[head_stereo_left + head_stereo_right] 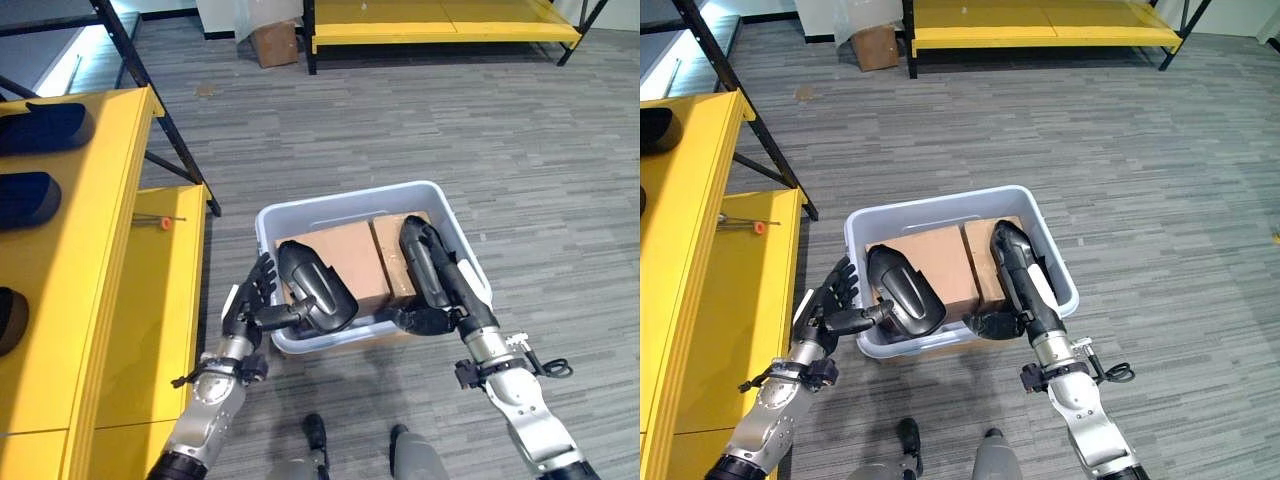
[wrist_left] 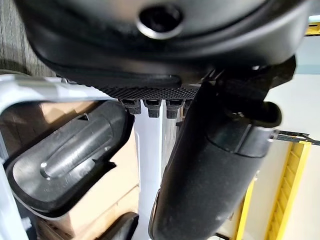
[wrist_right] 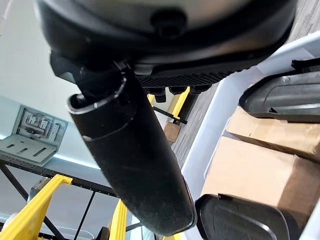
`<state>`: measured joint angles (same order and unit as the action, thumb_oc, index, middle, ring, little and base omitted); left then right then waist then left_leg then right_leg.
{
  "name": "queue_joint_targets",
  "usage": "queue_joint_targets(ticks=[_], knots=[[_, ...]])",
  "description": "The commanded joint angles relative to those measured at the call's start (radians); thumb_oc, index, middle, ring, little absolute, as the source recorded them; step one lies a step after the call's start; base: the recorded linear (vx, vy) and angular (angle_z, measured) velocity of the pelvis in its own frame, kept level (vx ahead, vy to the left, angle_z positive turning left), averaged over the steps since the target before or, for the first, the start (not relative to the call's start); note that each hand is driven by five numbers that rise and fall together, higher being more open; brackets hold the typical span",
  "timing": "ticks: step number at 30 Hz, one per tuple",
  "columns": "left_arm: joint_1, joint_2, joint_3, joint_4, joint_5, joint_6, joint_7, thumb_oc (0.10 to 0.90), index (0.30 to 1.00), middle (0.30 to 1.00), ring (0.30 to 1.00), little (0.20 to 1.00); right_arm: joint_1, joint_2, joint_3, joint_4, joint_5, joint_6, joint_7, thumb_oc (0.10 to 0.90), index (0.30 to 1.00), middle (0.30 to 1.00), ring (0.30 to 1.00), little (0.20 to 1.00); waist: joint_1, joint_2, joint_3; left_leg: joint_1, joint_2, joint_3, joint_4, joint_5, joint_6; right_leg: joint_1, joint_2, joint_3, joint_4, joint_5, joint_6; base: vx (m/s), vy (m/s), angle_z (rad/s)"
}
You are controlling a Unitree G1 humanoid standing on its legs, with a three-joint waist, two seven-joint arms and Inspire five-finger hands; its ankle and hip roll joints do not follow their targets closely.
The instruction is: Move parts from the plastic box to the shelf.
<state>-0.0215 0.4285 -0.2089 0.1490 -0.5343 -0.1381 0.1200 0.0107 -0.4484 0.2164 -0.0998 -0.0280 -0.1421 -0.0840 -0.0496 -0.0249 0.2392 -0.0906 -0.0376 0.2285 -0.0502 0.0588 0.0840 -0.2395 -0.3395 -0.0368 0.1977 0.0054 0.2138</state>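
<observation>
Both hands are over the pale plastic box (image 1: 440, 215) — left hand (image 1: 252, 305) fingers open beside a black moulded part (image 1: 316, 287), right hand (image 1: 432, 318) on another black part (image 1: 424, 258).

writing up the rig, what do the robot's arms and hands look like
Both arms are silver-grey metal with black clamp collars at the wrists. The left hand and the right hand are dark, nearly black, with slim segmented fingers. A white patch shows along the right hand's side.

Black parts (image 1: 316, 288) in a pale blue-white box (image 1: 340, 200), brown cardboard (image 1: 345, 256), yellow shelf (image 1: 70, 250).
</observation>
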Motion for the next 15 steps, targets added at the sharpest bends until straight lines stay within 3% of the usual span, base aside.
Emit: queue_joint_targets(ticks=[1, 3, 6, 9, 11, 13, 14, 15], knots=[[-0.039, 0.018, 0.048, -0.085, 0.035, -0.109, -0.004, 0.9, 1.0, 1.0, 1.0, 1.0, -0.074, -0.008, -0.028, -0.063, -0.006, -0.083, -0.033, 0.9, 1.0, 1.0, 1.0, 1.0, -0.005, -0.025, -0.023, -0.046, 0.118, -0.073, 0.125, -0.088, -0.101, 0.025, -0.029, -0.031, -0.206, 0.28, 0.0, 0.06, -0.183, -0.08], [-0.039, 0.017, 0.051, -0.083, 0.04, -0.111, -0.001, 0.9, 1.0, 1.0, 1.0, 1.0, -0.061, -0.012, -0.037, -0.072, -0.013, -0.08, -0.035, 0.9, 1.0, 1.0, 1.0, 1.0, -0.013, -0.042, -0.013, -0.049, 0.122, -0.079, 0.147, -0.097, -0.115, 0.018, -0.044, -0.055, -0.219, 0.314, 0.015, 0.07, -0.199, 0.03], [-0.043, 0.007, 0.044, -0.068, 0.045, -0.105, -0.009, 0.9, 1.0, 1.0, 1.0, 1.0, -0.036, -0.015, -0.054, -0.067, -0.012, -0.074, -0.029, 0.9, 1.0, 1.0, 1.0, 1.0, -0.015, -0.069, -0.025, -0.065, 0.119, -0.098, 0.159, -0.098, -0.138, 0.054, -0.053, -0.074, -0.236, 0.297, 0.025, 0.07, -0.21, 0.36], [-0.021, 0.005, 0.062, -0.085, 0.041, -0.099, -0.012, 0.9, 1.0, 1.0, 1.0, 1.0, -0.028, -0.028, -0.068, -0.079, -0.004, -0.079, -0.032, 0.9, 1.0, 1.0, 1.0, 1.0, -0.015, -0.064, -0.035, -0.066, 0.159, -0.111, 0.148, -0.078, -0.166, 0.054, -0.02, -0.099, -0.21, 0.242, 0.013, 0.06, -0.274, 0.47], [-0.001, -0.003, 0.074, -0.107, 0.024, -0.099, -0.017, 0.9, 1.0, 1.0, 1.0, 1.0, -0.038, -0.055, -0.077, -0.09, -0.012, -0.085, -0.038, 0.9, 1.0, 1.0, 1.0, 1.0, -0.014, -0.048, -0.03, -0.075, 0.214, -0.116, 0.142, -0.049, -0.199, 0.066, 0.018, -0.139, -0.21, 0.17, -0.012, 0.03, -0.316, -0.05], [0.002, -0.005, 0.076, -0.114, 0.014, -0.098, -0.021, 0.9, 1.0, 1.0, 1.0, 1.0, -0.045, -0.064, -0.079, -0.094, -0.014, -0.087, -0.043, 0.9, 1.0, 1.0, 1.0, 1.0, -0.015, -0.041, -0.026, -0.076, 0.235, -0.119, 0.132, -0.036, -0.212, 0.065, 0.034, -0.146, -0.204, 0.151, -0.021, -0.02, -0.295, -0.08], [0.0, -0.007, 0.073, -0.137, 0.003, -0.1, -0.026, 0.9, 1.0, 1.0, 1.0, 1.0, -0.09, -0.101, -0.085, -0.108, -0.038, -0.091, -0.069, 0.9, 1.0, 1.0, 1.0, 1.0, -0.01, -0.029, -0.008, -0.08, 0.279, -0.119, 0.091, 0.007, -0.234, 0.05, 0.07, -0.159, -0.183, 0.111, -0.036, -0.04, -0.322, -0.05], [-0.001, -0.007, 0.073, -0.137, 0.003, -0.1, -0.026, 0.9, 1.0, 1.0, 1.0, 1.0, -0.091, -0.102, -0.085, -0.107, -0.039, -0.091, -0.069, 0.9, 1.0, 1.0, 1.0, 1.0, -0.01, -0.028, -0.008, -0.079, 0.28, -0.12, 0.09, 0.008, -0.235, 0.049, 0.071, -0.159, -0.182, 0.11, -0.037, -0.05, -0.313, -0.09]])
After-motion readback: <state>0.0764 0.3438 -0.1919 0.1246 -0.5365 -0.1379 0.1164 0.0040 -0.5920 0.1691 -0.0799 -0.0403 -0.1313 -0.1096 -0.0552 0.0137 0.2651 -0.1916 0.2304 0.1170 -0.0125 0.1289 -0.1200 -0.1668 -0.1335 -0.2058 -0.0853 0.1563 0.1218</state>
